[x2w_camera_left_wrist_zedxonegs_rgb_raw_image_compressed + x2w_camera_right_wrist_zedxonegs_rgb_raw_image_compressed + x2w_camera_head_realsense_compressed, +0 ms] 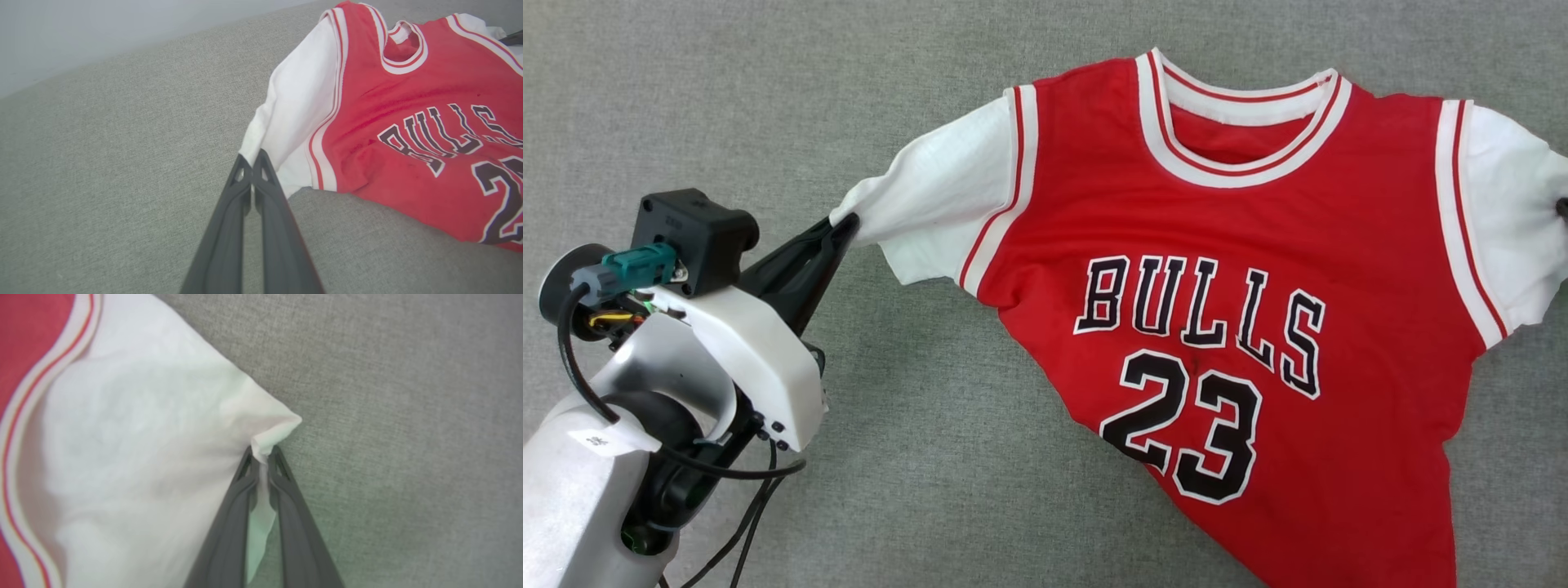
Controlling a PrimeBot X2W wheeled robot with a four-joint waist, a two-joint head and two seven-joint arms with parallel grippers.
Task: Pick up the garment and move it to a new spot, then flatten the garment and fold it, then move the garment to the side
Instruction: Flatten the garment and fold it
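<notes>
Pinching one garment (1225, 269) by its two white sleeves (931, 192), I have my left gripper (847, 222) clamped tight on one sleeve tip and my right gripper (263, 454) closed on the other, cloth caught between its fingers. The garment lies front-up on the grey fabric surface (849, 98).

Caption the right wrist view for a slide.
Right gripper pinching the corner of the white sleeve of the red garment, over a grey fabric surface.
</notes>
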